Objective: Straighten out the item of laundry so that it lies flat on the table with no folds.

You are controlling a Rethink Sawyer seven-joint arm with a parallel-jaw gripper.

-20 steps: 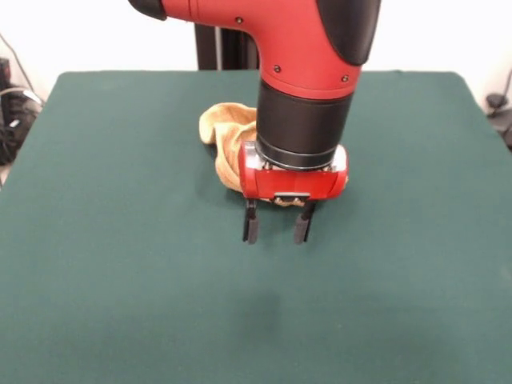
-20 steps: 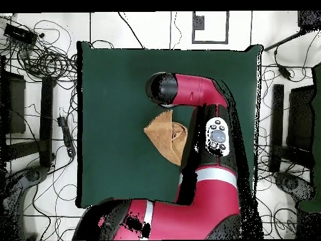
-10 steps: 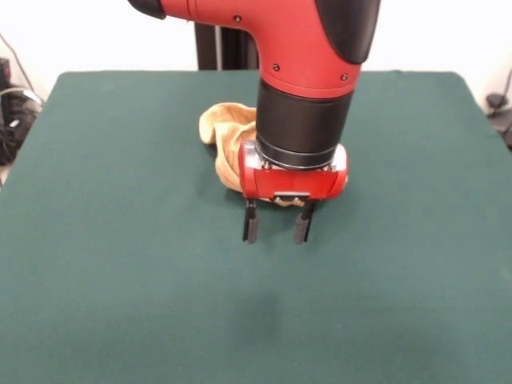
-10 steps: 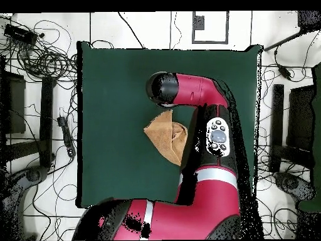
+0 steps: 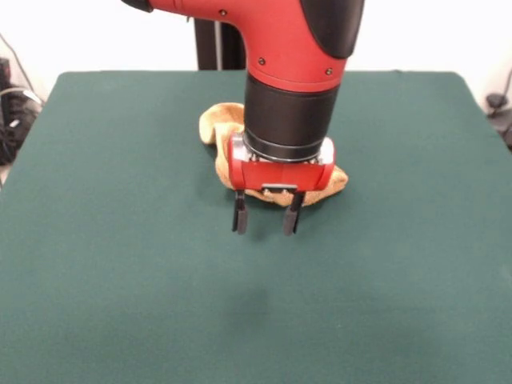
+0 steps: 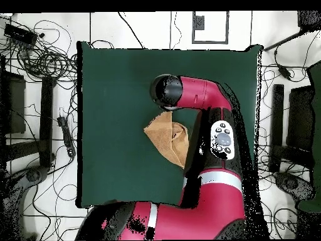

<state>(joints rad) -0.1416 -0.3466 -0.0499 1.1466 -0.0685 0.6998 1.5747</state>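
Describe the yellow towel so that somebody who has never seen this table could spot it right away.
Start at the large dark green felt-topped table and find the red and black robot arm's gripper, open above its middle. Just behind it lies the small golden yellow-orange terry-cloth towel, bunched and folded. It is the only loose, warm-coloured thing on the green top.

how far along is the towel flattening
Nothing looks done yet: the towel lies bunched and folded on the table. In hand: the gripper hangs open and empty over bare cloth in front of the towel, gripping nothing. Left: grasp an edge and spread it flat without folds.
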